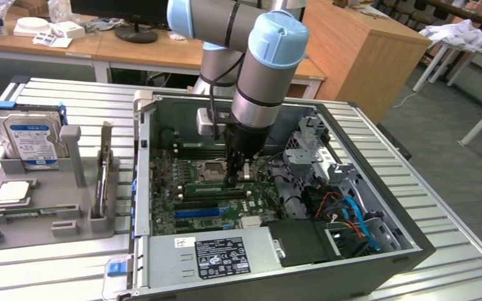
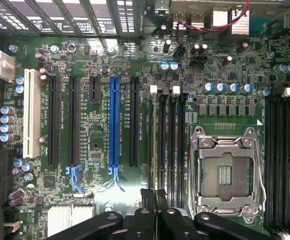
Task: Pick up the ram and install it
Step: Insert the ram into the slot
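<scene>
My gripper (image 1: 239,177) reaches down into the open computer case (image 1: 375,251), right over the motherboard (image 1: 182,207). A long thin green stick, the ram (image 1: 211,186), stands on edge directly under the fingertips, lined up with the memory slots beside the processor socket (image 1: 214,168). The fingers are shut on its top edge. In the wrist view the gripper (image 2: 155,197) is pressed together over the row of black memory slots (image 2: 167,145) next to the empty socket (image 2: 224,172). There the ram's edge is hard to tell from the slots.
A grey fixture (image 1: 48,219) at the exterior view's left holds a hard drive with a blue label (image 1: 32,135) and a square silver processor chip (image 1: 10,191). Inside the case are the power supply (image 1: 216,254), the drive cage (image 1: 312,147) and blue and orange cables (image 1: 350,216).
</scene>
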You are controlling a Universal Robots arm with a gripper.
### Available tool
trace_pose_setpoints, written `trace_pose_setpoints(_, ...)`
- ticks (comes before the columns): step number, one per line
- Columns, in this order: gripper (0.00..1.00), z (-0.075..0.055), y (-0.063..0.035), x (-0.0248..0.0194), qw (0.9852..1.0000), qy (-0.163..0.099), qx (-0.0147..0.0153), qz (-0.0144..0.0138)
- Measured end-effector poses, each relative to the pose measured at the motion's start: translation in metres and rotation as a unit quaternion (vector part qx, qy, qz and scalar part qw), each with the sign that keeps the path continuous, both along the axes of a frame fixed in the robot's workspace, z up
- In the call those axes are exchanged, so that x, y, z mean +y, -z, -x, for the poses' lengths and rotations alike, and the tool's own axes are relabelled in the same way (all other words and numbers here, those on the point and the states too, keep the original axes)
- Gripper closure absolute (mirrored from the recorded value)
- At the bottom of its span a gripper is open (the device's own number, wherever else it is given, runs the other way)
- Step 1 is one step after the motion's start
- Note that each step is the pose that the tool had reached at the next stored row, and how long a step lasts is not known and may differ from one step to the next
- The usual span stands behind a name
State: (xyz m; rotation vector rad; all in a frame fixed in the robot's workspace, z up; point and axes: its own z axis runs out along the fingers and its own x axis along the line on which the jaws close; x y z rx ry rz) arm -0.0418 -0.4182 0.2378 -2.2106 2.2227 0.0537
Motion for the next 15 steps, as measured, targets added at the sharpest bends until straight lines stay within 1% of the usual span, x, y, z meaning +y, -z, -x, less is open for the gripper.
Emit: trace_pose_setpoints(15,0.88,0.0000,0.0027,0.0000,1.0000,0.000,0.0000,0.0000)
